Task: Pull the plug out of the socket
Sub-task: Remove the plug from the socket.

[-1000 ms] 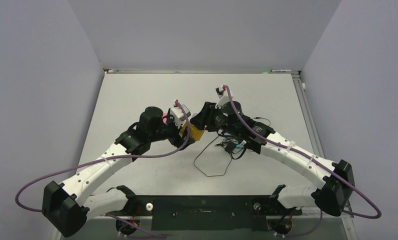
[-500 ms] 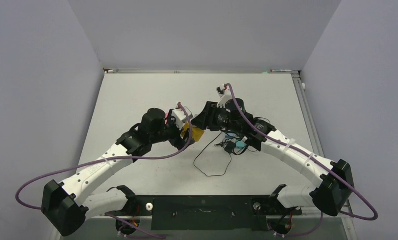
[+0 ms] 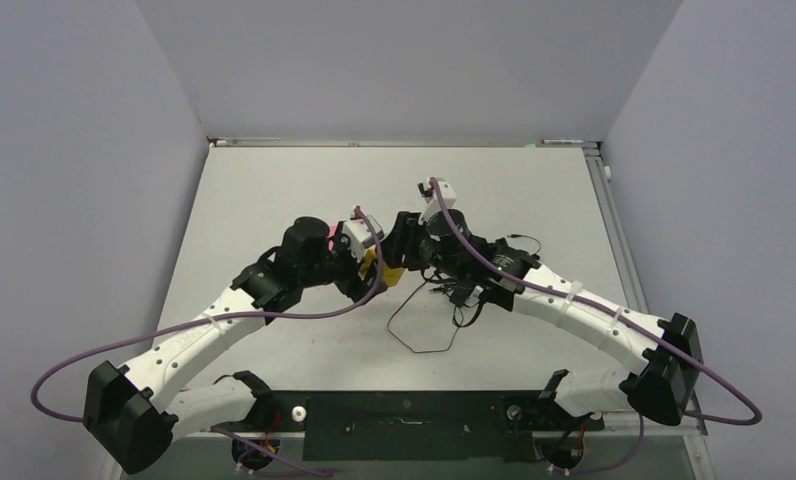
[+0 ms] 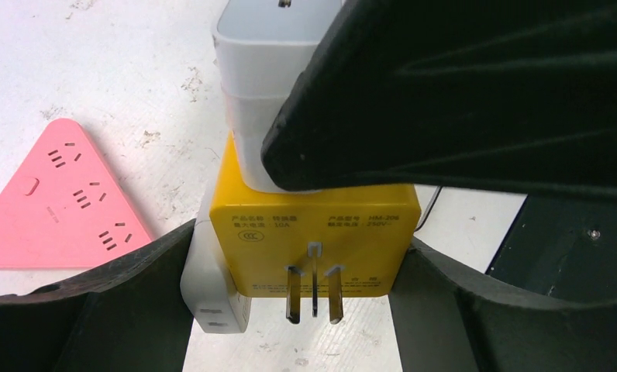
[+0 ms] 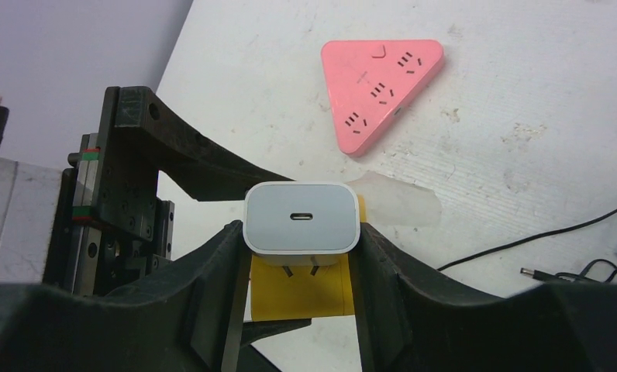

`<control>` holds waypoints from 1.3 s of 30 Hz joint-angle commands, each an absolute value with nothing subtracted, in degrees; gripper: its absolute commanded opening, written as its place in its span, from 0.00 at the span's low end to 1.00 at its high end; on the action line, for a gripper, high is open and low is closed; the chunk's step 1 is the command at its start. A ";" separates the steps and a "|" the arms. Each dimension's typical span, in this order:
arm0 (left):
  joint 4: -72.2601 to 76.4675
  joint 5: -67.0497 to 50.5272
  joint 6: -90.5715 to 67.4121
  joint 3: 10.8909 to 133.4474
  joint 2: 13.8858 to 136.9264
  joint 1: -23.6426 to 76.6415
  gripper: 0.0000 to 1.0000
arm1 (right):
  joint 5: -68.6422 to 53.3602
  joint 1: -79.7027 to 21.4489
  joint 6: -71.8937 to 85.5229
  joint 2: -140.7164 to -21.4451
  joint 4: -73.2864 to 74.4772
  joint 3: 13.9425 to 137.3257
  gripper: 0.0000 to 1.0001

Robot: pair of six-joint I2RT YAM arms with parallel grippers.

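Tabletop [image 3: 274, 190], scuffed white, between lilac walls [image 3: 394, 70]; left jaws clamp yellow socket [image 4: 313, 232], right jaws pinch white plug [image 5: 301, 217].

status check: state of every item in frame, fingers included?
white plug: still on the socket block, not pulled free
yellow socket block: gripped at both sides, its own prongs bare
left fingers: shut on the yellow socket block
right fingers: shut on the white plug
pink power strip: lying flat, all visible slots empty
black cable: loose, barrel end unplugged
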State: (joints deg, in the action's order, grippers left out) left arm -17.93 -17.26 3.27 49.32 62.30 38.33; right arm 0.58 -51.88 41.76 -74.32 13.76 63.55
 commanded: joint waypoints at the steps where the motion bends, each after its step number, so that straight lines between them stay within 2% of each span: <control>1: -12.61 -19.40 2.80 50.26 60.43 36.50 0.00 | 12.82 -56.15 39.14 -76.24 18.29 68.65 0.05; 12: -10.88 -23.75 0.85 50.01 60.24 33.04 0.00 | 25.70 -62.99 36.75 -79.27 24.41 74.13 0.05; 18: -10.49 -23.89 -0.22 49.83 59.96 32.59 0.00 | 25.68 -63.63 36.69 -79.34 24.38 74.73 0.05; 22: -10.72 -22.81 0.97 49.80 59.93 32.68 0.00 | 21.21 -61.32 37.20 -77.93 22.67 73.70 0.05; 29: -12.74 -18.83 3.67 50.02 60.00 35.48 0.00 | 3.70 -51.76 40.30 -75.15 15.97 68.27 0.05; 39: -13.55 -17.50 4.57 50.16 60.46 36.76 0.00 | -11.12 -44.64 44.59 -74.55 9.35 62.27 0.05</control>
State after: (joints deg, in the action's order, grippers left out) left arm -17.04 -18.65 2.87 48.86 61.45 36.36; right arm -5.76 -48.12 41.91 -76.03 12.97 64.73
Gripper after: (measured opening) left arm 0.730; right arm 0.455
